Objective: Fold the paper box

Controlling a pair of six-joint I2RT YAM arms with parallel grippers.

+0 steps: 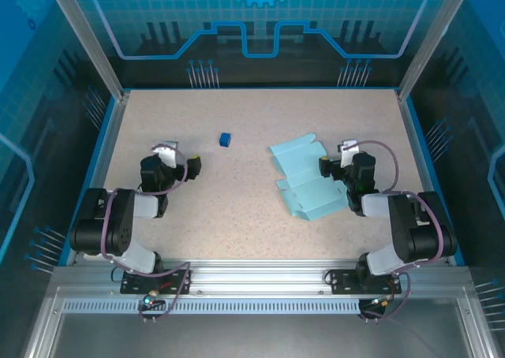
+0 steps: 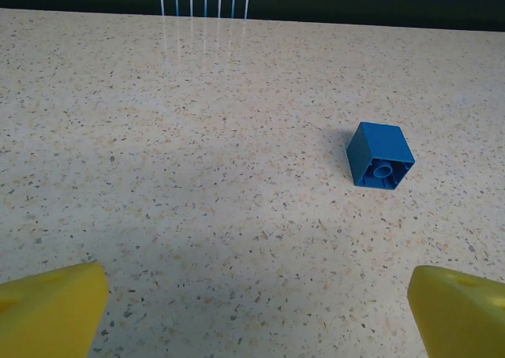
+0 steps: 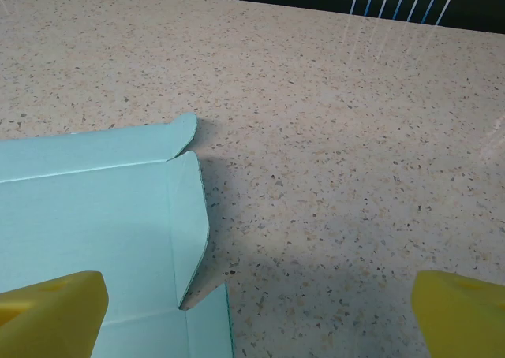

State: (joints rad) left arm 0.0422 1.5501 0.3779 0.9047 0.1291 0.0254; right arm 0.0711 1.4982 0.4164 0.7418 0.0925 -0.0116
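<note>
At the bottom of the overhead frame, both arms are bolted to the grey metal rail. Each is folded, with its elbow drawn back beside its base and its wrist reaching forward, low over the speckled beige counter. The left end effector sits left of centre and the right end effector right of centre. In both wrist views the yellow fingertips stand at opposite bottom corners, spread wide apart and holding nothing.

Just beside the right end effector, on its picture-left, lies the paper box, a pale light-blue creased cut-out of thin paper, opened out flat with its flaps showing. In the right wrist view it occupies the lower left, and one fingertip hangs over its panel; I cannot tell whether they touch.

The sheet looks very light and floppy, likely to skid on the smooth surface if pushed and to crumple if pinched hard. The scored creases should bend readily. The rounded corner flap casts a shadow, which suggests a slightly lifted edge, so it seems the best place to take hold while the other arm pins a panel.

Farther off, up and left of centre, sits a small dark blue plastic cube, well apart from the paper.
</note>
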